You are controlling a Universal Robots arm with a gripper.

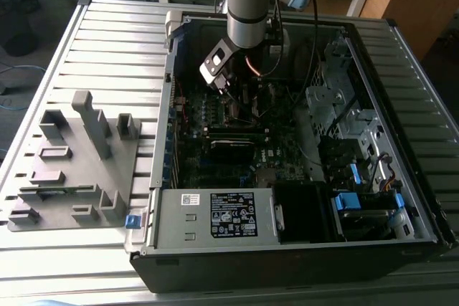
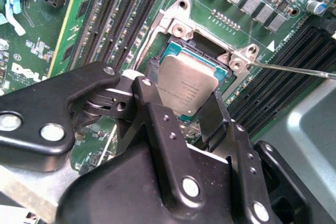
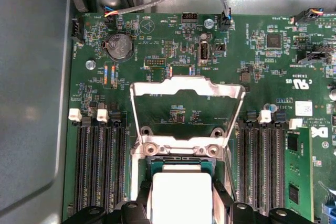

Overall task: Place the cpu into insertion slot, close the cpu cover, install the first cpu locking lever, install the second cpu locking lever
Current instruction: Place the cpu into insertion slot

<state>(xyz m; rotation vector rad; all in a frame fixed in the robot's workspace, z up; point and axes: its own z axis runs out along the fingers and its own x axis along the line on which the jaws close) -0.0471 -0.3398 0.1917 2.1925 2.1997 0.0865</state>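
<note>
The cpu (image 2: pixel 186 85) is pinched by two opposite edges between the fingers of the gripper (image 2: pixel 182 95) in the second wrist view, its silver face towards us. It hangs just over the insertion slot (image 2: pixel 200 51), which lies directly past the fingertips. The chip looks tilted against the rim, and we cannot tell whether its far edge touches. A thin locking lever (image 2: pixel 294 70) juts free off to one side of the gripper.

In the first wrist view the cpu (image 3: pixel 181 192) sits between the fingers with the insertion slot (image 3: pixel 176 160) just ahead of them. The cpu cover (image 3: pixel 186 85) stands swung open beyond that.

In the exterior view the gripper (image 1: pixel 228 97) reaches down into the open computer case (image 1: pixel 161 148) on the worktop (image 1: pixel 107 41).

Our worry is a skewed landing. If the chip goes down tilted or off-register, we judge it could bend the contacts or perch on the rim.
</note>
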